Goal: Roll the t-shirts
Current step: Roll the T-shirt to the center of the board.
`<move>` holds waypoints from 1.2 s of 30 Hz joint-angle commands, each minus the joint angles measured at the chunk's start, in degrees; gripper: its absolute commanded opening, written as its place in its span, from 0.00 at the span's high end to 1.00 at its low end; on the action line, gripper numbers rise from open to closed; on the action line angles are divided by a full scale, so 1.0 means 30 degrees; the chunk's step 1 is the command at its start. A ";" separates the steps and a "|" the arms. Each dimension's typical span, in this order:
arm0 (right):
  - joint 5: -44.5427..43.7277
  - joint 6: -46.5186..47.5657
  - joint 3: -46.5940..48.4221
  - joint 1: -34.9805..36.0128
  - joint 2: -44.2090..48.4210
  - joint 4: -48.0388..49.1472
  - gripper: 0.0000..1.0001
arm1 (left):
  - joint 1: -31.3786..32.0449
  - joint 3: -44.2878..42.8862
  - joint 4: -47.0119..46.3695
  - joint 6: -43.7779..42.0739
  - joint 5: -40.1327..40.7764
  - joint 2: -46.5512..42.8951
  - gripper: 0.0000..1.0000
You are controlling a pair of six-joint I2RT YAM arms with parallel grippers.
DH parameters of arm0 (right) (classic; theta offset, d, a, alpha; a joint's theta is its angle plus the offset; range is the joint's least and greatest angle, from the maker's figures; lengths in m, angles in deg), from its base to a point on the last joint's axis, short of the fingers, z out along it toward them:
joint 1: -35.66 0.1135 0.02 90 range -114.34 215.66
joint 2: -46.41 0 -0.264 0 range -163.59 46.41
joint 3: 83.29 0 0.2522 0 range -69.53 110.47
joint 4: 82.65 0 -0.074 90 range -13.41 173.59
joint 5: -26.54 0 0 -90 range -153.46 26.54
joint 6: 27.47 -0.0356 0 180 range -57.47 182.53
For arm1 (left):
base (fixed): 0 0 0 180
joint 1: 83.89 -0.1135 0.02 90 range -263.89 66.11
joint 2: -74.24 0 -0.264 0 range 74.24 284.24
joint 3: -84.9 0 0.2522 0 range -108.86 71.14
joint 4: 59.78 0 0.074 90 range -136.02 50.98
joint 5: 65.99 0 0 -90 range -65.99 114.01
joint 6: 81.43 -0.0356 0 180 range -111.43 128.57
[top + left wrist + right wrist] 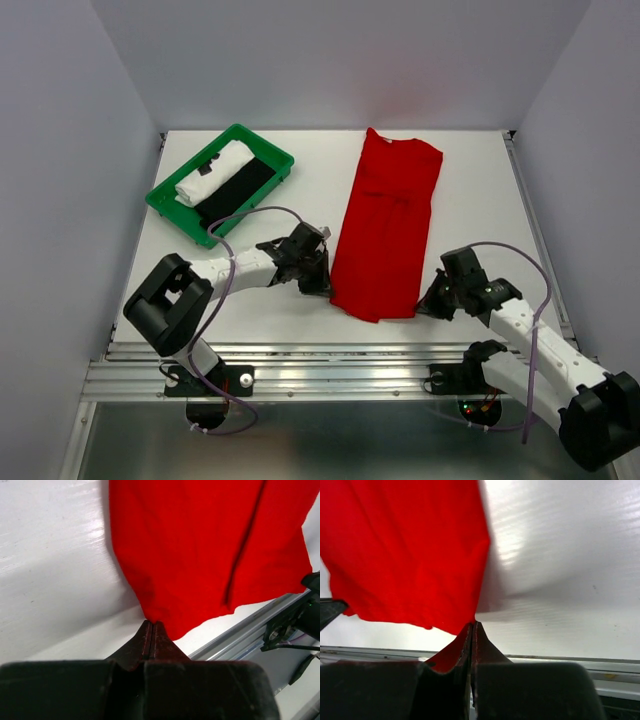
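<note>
A bright red t-shirt (pixel 385 225) lies folded lengthwise in a long strip on the white table, its near end towards the arms. My left gripper (pixel 325 285) is shut on the near left corner of that red t-shirt (pixel 210 545); the left gripper (pixel 152 624) pinches the cloth at its tips. My right gripper (pixel 428 303) is shut on the near right corner, and in the right wrist view the right gripper (pixel 472 624) nips the edge of the red t-shirt (pixel 405 550). A rolled white t-shirt (pixel 214 173) and a black t-shirt (pixel 237 190) lie in the green tray (pixel 178 217).
The green tray stands at the back left of the table. A metal rail (pixel 330 360) runs along the table's near edge, just in front of the shirt's near end. Grey walls close in the table on three sides.
</note>
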 commanded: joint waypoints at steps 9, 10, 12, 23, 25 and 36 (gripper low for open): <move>-0.3000 -0.0285 0.2890 0.0131 -0.0383 -0.1117 0.99 | 0.0067 -0.2501 0.1325 0.0256 0.0894 -0.0849 1.00; -0.3408 -0.0315 0.3094 0.0131 -0.0470 -0.1234 0.99 | 0.0037 -0.2618 0.1355 0.0285 0.0953 -0.0790 1.00; -0.3907 -0.0402 0.3300 0.0131 -0.0588 -0.1265 0.99 | -0.0079 -0.2736 0.1326 0.0286 0.0925 -0.0557 1.00; -0.5374 -0.0462 0.4209 0.0131 -0.2315 -0.0943 0.99 | -0.0519 -0.3850 0.1063 0.0022 0.1042 0.0938 1.00; -0.5636 -0.0432 0.4297 0.0131 -0.2755 -0.0855 0.99 | -0.0607 -0.3908 0.0945 0.0021 0.1012 0.1201 1.00; -0.6312 -0.0344 0.4707 0.0131 -0.4601 -0.0006 0.99 | -0.1105 -0.5226 0.1149 -0.0593 0.1041 0.3017 1.00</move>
